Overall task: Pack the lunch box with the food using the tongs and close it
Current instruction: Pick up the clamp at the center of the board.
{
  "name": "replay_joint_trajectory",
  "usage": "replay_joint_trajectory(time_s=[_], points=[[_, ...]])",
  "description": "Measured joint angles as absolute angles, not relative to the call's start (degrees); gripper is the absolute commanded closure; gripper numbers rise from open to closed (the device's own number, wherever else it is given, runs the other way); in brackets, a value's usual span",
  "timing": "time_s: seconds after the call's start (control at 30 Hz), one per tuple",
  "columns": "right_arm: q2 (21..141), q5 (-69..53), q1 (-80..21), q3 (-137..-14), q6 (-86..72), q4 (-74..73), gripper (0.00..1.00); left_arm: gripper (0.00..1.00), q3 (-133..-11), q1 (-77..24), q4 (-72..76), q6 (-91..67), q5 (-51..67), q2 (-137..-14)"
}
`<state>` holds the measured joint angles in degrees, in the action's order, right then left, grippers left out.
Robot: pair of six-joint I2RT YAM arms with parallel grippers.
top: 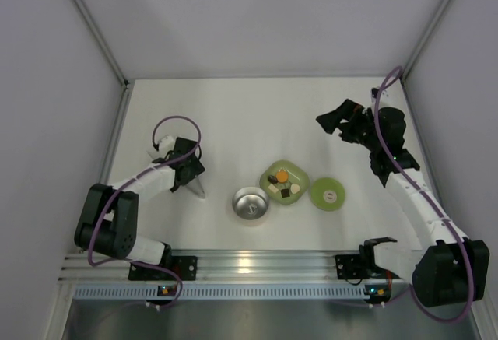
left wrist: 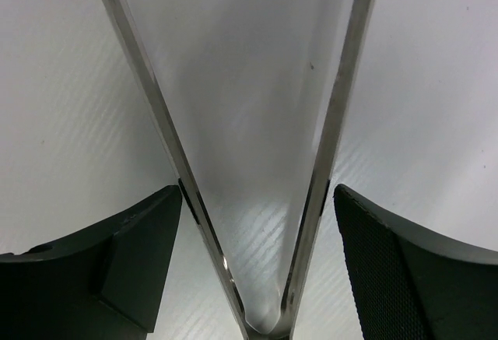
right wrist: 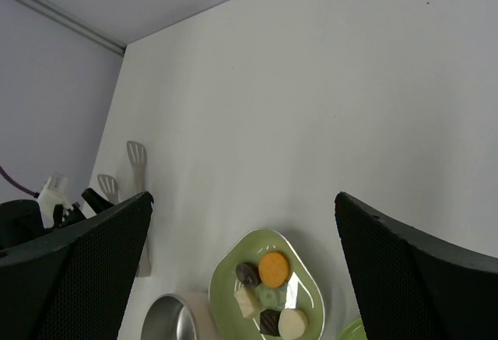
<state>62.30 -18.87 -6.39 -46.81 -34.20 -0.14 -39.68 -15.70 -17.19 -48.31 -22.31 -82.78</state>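
The tongs point(top: 200, 187) lie flat on the white table at the left, their V joint toward my left gripper point(top: 191, 175). In the left wrist view both slim arms of the tongs point(left wrist: 159, 114) run between my fingers point(left wrist: 117, 262). The left gripper point(left wrist: 258, 188) straddles them, jaws apart; the left finger is at the arm and the right one is a hair off. The steel lunch box point(top: 250, 203) stands empty, its green lid point(top: 327, 195) lying apart to the right. Several pieces of food point(right wrist: 274, 268) lie on a dish. My right gripper point(top: 331, 120) hovers open and empty at the back right.
A pale green rounded-square dish point(top: 302, 188) holding the food sits between the lunch box and the lid. Grey walls enclose the table on three sides. An aluminium rail point(top: 249, 266) with both arm bases runs along the near edge.
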Motion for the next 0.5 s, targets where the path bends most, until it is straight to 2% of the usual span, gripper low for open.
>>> replay_joint_trajectory(time_s=[0.23, 0.5], points=[[62.33, -19.51, -6.39, -45.43, -35.20, 0.84, 0.01, 0.18, -40.53, -21.50, -18.72, -49.95, -27.97, -84.95], [62.33, -20.16, -6.37, -44.49, -35.59, 0.91, 0.01, 0.21, -41.01, -22.55, -20.01, -53.87, -31.29, -85.86]])
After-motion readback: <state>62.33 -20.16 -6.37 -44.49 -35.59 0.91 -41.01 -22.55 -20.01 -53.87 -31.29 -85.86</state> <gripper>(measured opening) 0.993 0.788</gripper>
